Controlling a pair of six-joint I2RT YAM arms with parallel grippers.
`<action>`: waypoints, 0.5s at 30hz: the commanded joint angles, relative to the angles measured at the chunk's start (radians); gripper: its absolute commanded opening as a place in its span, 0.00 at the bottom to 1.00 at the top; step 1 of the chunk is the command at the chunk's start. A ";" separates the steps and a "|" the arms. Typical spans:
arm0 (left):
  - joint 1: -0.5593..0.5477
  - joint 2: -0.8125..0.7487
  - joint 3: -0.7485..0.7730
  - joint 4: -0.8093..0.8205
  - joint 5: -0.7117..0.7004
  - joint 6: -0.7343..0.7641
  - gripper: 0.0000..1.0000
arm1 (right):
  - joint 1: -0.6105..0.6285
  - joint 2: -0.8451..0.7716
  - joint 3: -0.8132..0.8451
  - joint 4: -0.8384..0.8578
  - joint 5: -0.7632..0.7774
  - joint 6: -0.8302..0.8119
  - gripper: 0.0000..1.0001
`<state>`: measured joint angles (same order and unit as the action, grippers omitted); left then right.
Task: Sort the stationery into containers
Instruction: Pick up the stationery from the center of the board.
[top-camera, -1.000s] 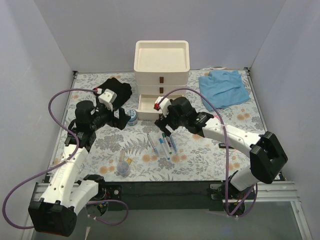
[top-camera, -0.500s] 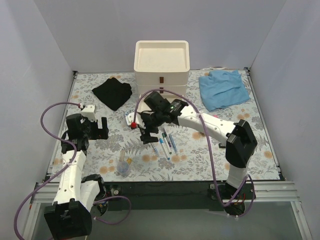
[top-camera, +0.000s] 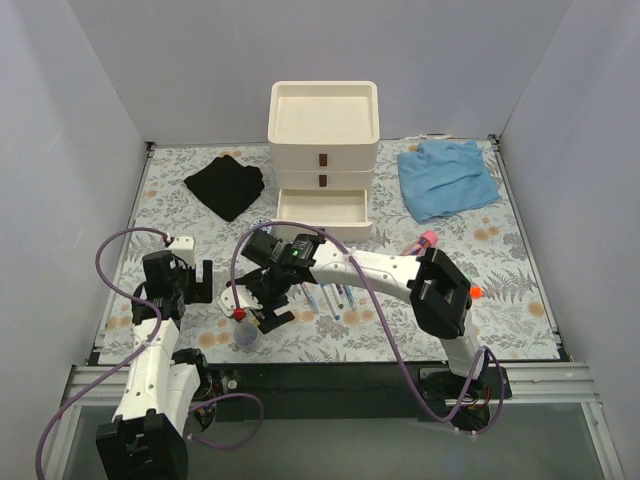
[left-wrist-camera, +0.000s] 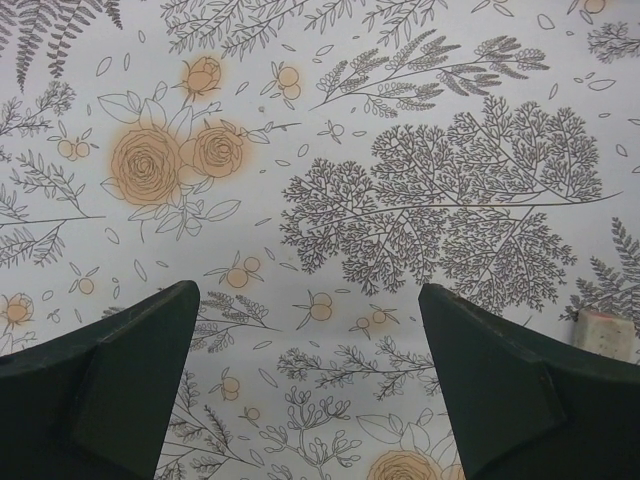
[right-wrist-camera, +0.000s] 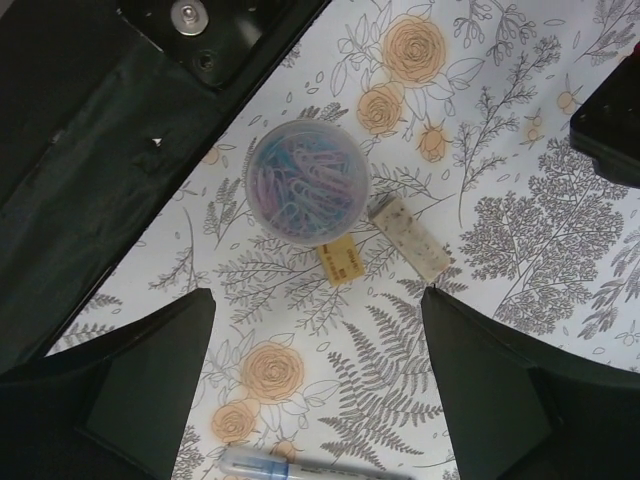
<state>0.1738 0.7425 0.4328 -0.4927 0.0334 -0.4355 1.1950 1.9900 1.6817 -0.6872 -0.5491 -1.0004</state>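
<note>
Right gripper (right-wrist-camera: 316, 300) hung wide open and empty over the near-left mat (top-camera: 500, 280). The organiser (top-camera: 323, 125) stood far centre, bottom drawer (top-camera: 322, 208) pulled out. The tub (right-wrist-camera: 306, 192) sat just near of the jaws, in line with their gap, closer to this arm than to the left gripper (left-wrist-camera: 308, 300), also open.

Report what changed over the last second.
The right gripper swept from over the pens to the near left and now hangs open above the tub of paper clips. The left gripper pulled back from beside the black cloth toward its base, open and empty. Nothing was picked up or let go. The organiser, pens, black cloth and blue cloth stayed put.
</note>
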 joint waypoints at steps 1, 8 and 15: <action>0.003 -0.017 -0.009 0.032 -0.064 -0.006 0.95 | 0.009 0.050 0.094 0.006 0.021 -0.026 0.93; 0.001 -0.037 -0.022 0.054 -0.115 -0.025 0.95 | 0.021 0.116 0.153 -0.006 -0.028 -0.012 0.95; 0.001 -0.051 -0.034 0.074 -0.207 -0.055 0.95 | 0.026 0.125 0.119 -0.008 -0.090 0.006 0.94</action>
<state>0.1738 0.7113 0.4065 -0.4435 -0.1207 -0.4744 1.2114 2.1113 1.7905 -0.6834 -0.5800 -0.9981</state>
